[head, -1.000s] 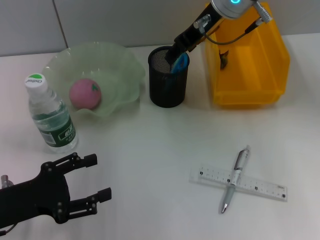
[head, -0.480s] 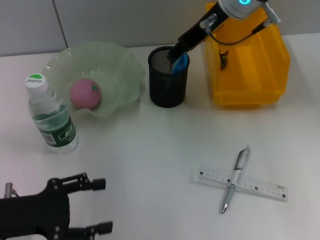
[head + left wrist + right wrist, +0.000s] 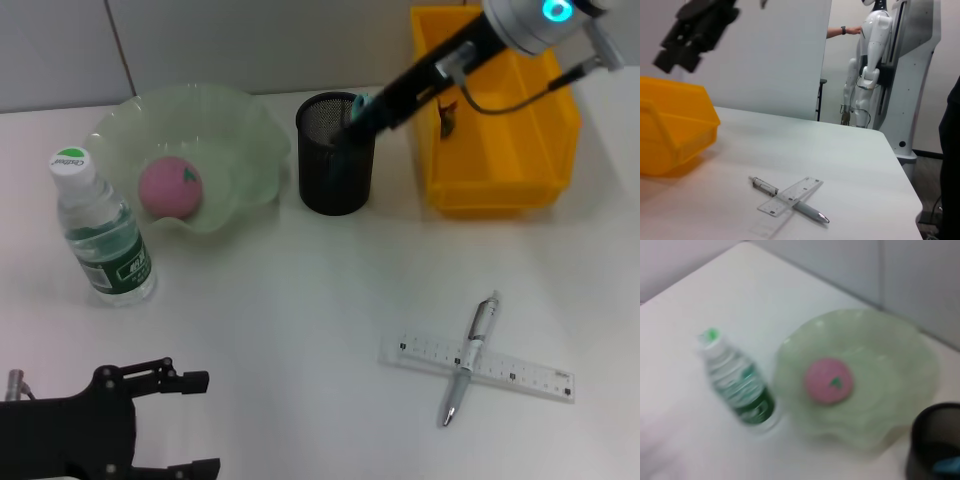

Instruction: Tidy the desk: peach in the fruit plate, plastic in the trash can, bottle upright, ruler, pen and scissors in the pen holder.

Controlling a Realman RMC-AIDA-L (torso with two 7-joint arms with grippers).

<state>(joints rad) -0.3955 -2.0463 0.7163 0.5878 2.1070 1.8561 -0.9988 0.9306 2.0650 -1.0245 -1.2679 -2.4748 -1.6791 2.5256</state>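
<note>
The white desk point(image 3: 300, 300) carries everything. At its far right corner stands the yellow plastic trash bin point(image 3: 500, 130). Near the far left edge sits the pale green wavy-rimmed fruit plate point(image 3: 230, 135), with the pink peach point(image 3: 170, 186) inside. The black mesh pen holder point(image 3: 335, 170) stands between plate and bin, a blue-handled item point(image 3: 360, 103) at its rim. The clear water bottle with green cap point(image 3: 100, 235) stands upright toward the left edge. The clear plastic ruler point(image 3: 520, 375) lies near the front right, the silver pen point(image 3: 470, 358) crossed over it. The right gripper point(image 3: 362, 115) reaches to the holder's rim; whether its fingers are apart I cannot tell. The left gripper point(image 3: 190, 425) hangs at the front left corner, fingers apart and empty.
</note>
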